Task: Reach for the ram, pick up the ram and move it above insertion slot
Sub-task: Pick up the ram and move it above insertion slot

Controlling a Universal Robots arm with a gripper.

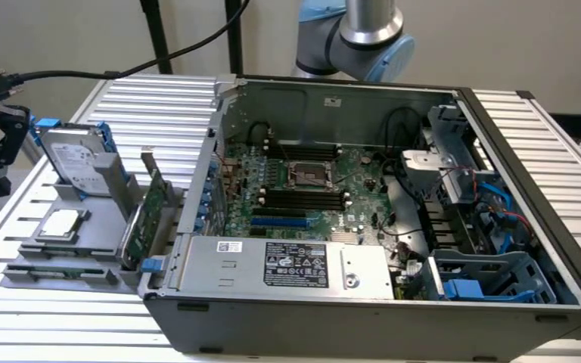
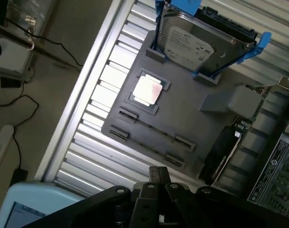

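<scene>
Slatted aluminium table (image 2: 101, 95) below: the gripper (image 2: 158, 172) hangs above the ram (image 2: 151, 127), seemingly closed and empty.

a gray holder tray (image 2: 182, 111) lay on the ribbed table (image 2: 87, 142). a hard drive (image 2: 196, 40) in a blue caddy stood at one end, a cpu (image 2: 147, 90) sat mid-tray, and the ram (image 2: 156, 128) ran along the opposite edge, nearest the gripper (image 2: 158, 175), its fingers together.
</scene>
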